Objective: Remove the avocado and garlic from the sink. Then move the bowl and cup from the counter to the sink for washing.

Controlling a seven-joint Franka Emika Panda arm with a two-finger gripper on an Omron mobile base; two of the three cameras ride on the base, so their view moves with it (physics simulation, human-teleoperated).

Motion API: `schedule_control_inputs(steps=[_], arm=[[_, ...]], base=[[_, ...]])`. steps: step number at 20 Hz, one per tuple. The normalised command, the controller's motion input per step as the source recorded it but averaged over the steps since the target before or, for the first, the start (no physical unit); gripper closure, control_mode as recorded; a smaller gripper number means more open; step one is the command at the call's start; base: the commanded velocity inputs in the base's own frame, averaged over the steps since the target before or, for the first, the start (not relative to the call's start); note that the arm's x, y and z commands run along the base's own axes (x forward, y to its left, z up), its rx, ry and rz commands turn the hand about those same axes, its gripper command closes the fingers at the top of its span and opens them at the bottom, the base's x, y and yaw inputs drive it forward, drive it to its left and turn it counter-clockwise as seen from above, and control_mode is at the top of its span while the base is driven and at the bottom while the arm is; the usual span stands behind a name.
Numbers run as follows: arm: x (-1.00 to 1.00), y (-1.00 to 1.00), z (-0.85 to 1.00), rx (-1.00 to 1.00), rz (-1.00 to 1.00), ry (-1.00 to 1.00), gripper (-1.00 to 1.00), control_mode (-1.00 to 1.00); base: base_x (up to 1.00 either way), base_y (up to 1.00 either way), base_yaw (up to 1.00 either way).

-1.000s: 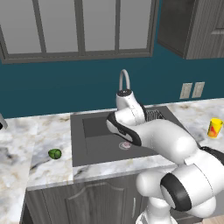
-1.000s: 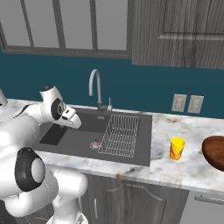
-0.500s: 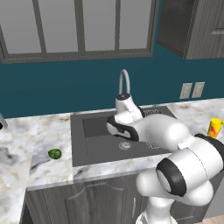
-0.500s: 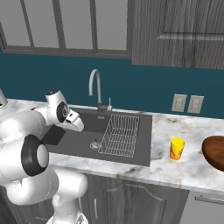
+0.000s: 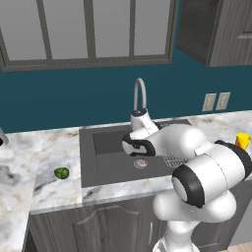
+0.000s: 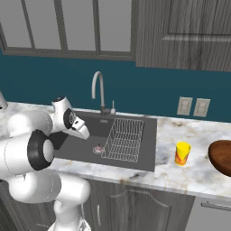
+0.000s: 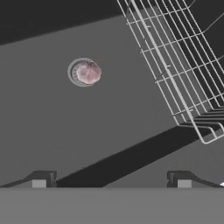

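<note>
1. Pinkish garlic (image 7: 89, 72) sits on the sink (image 5: 106, 165) drain; the gripper (image 7: 111, 178), jaws wide apart and empty, has swung lower toward it.
2. Avocado (image 5: 61, 173) already lies on the counter (image 5: 54, 189), so garlic comes next.

One avocado (image 5: 61, 173), one garlic (image 7: 89, 72), one cup (image 6: 182, 153), one bowl (image 6: 222, 156).

I see a pinkish-white garlic (image 7: 89, 72) in the dark-grey sink (image 5: 106, 165), a dark-green avocado (image 5: 61, 173) on the grey-veined white marble counter (image 6: 198, 173), a yellow, red-marked cup (image 6: 182, 153), and a reddish-brown bowl (image 6: 221, 156).
</note>
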Motion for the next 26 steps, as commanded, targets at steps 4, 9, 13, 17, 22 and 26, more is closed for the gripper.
schedule_control_inputs(steps=[4, 9, 13, 17, 22, 26], arm=[[0.09, -0.11, -0.22, 0.0, -0.07, 0.0, -1.0, -1.0], [0.04, -0.13, -0.22, 0.0, -0.06, 0.01, -1.0, -1.0], [0.07, -0.14, -0.21, 0.0, -0.04, 0.06, -1.0, -1.0], [0.11, -0.1, -0.2, 0.0, -0.04, 0.08, -1.0, -1.0], [0.12, -0.09, -0.19, -0.03, -0.04, 0.04, -1.0, -1.0], [0.15, -0.07, -0.18, -0.03, -0.03, 0.01, -1.0, -1.0]], base=[[0.0, 0.0, 0.0], [0.0, 0.0, 0.0], [0.0, 0.0, 0.0], [0.0, 0.0, 0.0], [0.0, 0.0, 0.0], [0.0, 0.0, 0.0]])
